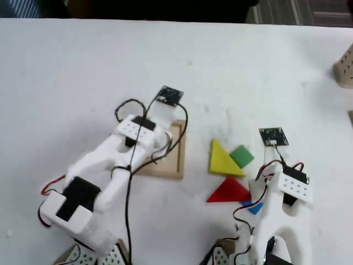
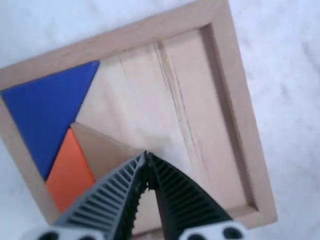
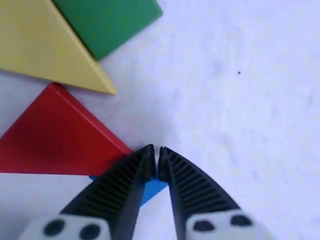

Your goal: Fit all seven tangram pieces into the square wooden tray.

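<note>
Tray (image 2: 236, 100), part-filled; left gripper (image 2: 146, 159) pinched empty above it; right gripper (image 3: 156, 151) pinched beside red triangle (image 3: 50, 142); we judge: open, grasp next.

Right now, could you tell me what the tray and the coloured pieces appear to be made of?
The tray looks like pale, unfinished wood: grain lines run across its floor. The yellow triangle, red triangle and green square show flat, opaque, matte colour with crisp edges. They are probably painted wood, though plastic cannot be ruled out.
</note>
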{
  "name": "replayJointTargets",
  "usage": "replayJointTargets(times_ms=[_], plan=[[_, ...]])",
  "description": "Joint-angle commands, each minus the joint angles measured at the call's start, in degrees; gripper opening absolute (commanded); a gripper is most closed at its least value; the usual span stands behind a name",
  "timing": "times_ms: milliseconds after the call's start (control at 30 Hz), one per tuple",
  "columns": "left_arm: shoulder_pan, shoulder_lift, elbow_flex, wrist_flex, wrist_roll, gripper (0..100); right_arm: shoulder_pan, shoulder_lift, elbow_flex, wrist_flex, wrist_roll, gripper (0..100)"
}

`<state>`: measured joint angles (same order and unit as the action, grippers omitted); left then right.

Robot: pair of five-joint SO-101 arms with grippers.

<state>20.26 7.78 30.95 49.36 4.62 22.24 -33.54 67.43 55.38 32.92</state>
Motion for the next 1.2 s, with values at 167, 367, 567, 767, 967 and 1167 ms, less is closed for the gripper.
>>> replayJointTargets(times_ms=[167, 367, 567, 767, 967, 1167], plan=[[0.0, -1.4, -1.1, -1.1, -0.6, 2, 0.2, -1.5, -0.3, -0.9, 0.7, 1.9], [3.3, -9.5, 2.2, -0.7, -0.6, 2, 0.2, -1.5, -0.3, -0.9, 0.7, 2.0], [0.8, -18.0, 6.3, -0.8, -0.6, 2, 0.2, -1.4, -0.3, -0.9, 0.7, 2.0], [-10.5, -19.4, 6.5, -5.5, -0.2, 2, 0.2, -1.4, -0.3, -1.0, 0.7, 2.1], [-18.8, -19.4, 6.3, -8.5, 8.8, 2, 0.2, -1.1, -0.3, -1.7, 0.4, 2.1], [-21.1, -19.4, 6.4, -9.7, 11.1, 2, 0.2, -1.1, -0.3, -1.7, 0.4, 2.1]])
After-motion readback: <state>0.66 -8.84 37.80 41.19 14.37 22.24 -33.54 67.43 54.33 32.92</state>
